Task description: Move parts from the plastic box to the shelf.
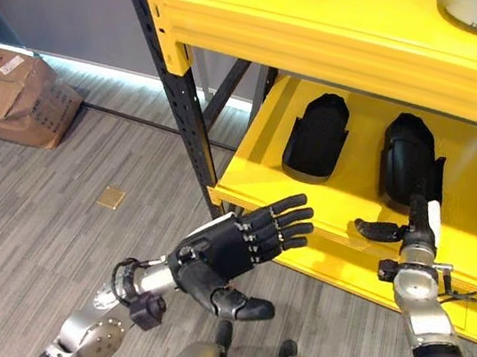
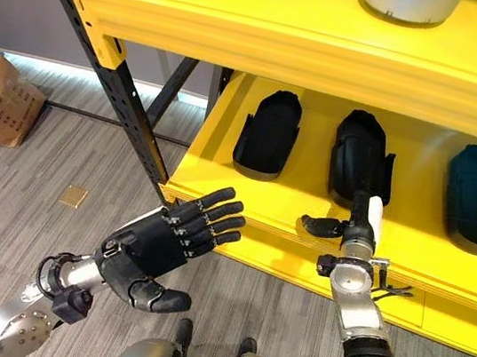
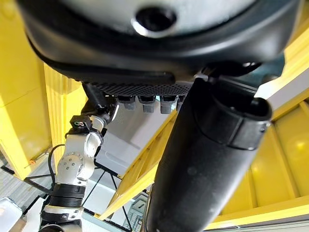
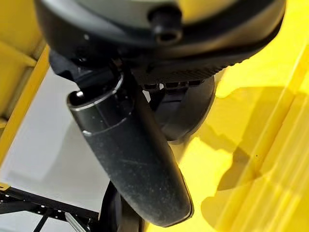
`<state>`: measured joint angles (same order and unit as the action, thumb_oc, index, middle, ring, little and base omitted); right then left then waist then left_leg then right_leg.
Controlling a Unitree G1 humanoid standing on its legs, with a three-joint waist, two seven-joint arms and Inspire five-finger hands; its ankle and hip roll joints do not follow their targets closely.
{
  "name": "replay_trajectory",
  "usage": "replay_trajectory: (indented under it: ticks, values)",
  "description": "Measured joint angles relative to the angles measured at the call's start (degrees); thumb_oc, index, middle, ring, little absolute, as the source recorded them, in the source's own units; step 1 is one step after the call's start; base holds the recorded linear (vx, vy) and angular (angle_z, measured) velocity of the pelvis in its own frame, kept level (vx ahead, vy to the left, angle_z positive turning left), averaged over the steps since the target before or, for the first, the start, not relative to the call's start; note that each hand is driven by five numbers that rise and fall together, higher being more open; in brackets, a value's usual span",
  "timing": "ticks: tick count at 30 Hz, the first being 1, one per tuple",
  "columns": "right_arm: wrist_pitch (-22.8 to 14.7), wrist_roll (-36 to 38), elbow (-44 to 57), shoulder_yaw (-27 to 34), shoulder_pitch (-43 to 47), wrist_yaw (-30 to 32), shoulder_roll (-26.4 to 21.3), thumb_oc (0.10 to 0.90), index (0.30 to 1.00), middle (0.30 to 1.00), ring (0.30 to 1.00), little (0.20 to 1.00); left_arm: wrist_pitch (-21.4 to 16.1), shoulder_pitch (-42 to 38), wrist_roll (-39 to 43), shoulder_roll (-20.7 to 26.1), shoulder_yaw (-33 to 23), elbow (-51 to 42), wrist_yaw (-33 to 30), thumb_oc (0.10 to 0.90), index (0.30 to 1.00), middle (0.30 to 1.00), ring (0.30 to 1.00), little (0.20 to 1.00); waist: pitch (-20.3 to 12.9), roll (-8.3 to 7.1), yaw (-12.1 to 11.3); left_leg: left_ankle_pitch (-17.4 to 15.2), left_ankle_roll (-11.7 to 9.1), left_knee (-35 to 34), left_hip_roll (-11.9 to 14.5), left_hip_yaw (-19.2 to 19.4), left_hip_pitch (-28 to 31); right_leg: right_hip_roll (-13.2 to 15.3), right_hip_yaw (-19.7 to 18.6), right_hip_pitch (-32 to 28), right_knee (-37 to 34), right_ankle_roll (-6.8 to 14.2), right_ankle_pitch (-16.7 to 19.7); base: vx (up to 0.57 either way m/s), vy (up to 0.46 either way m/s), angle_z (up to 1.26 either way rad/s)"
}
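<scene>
Risk: right robot hand [image 2: 360, 216], fingers straight against the part [image 2: 360, 156] on the shelf [image 2: 215, 153], may topple it; left robot hand [image 2: 161, 248] open.

Robot hand: your right robot hand [image 4: 159, 53] took up the upper edge of the view as a dark bulk, its thumb [image 4: 130, 159] reaching out long and straight.
Fingers: you could see only short stubs [image 4: 166, 86] beside the thumb, against a dark part.
Part: a black rounded part [image 4: 193, 113] sat just past the fingers, resting on the shelf.
Shelf: the yellow shelf [image 4: 260, 159] carried the part and showed dark shadows beneath the hand.
Grip: you could not tell whether the fingers were closed on the part.
</scene>
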<state>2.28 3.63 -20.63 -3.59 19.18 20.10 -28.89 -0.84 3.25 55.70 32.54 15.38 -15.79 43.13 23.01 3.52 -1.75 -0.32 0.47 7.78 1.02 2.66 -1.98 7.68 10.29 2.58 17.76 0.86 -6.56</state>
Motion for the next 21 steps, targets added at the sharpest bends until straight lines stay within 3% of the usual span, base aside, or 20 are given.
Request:
replay_trajectory:
  ticks: [5,12,21]
  values:
    - [0.6,2.3,0.2,0.2,1.5,2.3,1.7,0.9,1.0,1.0,1.0,1.0,0.5,-0.3,-0.2,0.0,0.1,0.0,-0.1,0.9,1.0,1.0,1.0,1.0,-0.3,0.52,0.4,-0.1,-0.2,-0.1,0.0,0.3,-0.2,0.0,-0.5,0.6,0.3,0.0,0.0,0.0,0.031,-0.04]
    - [0.5,3.3,0.2,0.3,1.8,1.8,1.5,0.9,1.0,1.0,1.0,1.0,0.5,-0.3,-0.2,-0.2,0.2,0.0,-0.3,0.9,1.0,1.0,1.0,1.0,-1.5,2.51,0.8,-0.1,-0.3,-0.1,0.0,0.4,-0.3,0.0,-0.6,0.8,0.4,-0.1,0.0,0.0,0.005,0.0]
    - [-0.5,3.3,0.2,0.3,2.0,1.2,1.4,0.9,1.0,1.0,1.0,1.0,0.6,-0.3,-0.2,-0.3,0.2,0.0,-0.3,0.9,1.0,1.0,1.0,1.0,-1.7,2.74,1.4,-0.1,-0.3,-0.2,0.0,0.4,-0.2,0.0,-0.6,0.8,0.5,-0.2,-0.1,0.0,0.0,0.0]
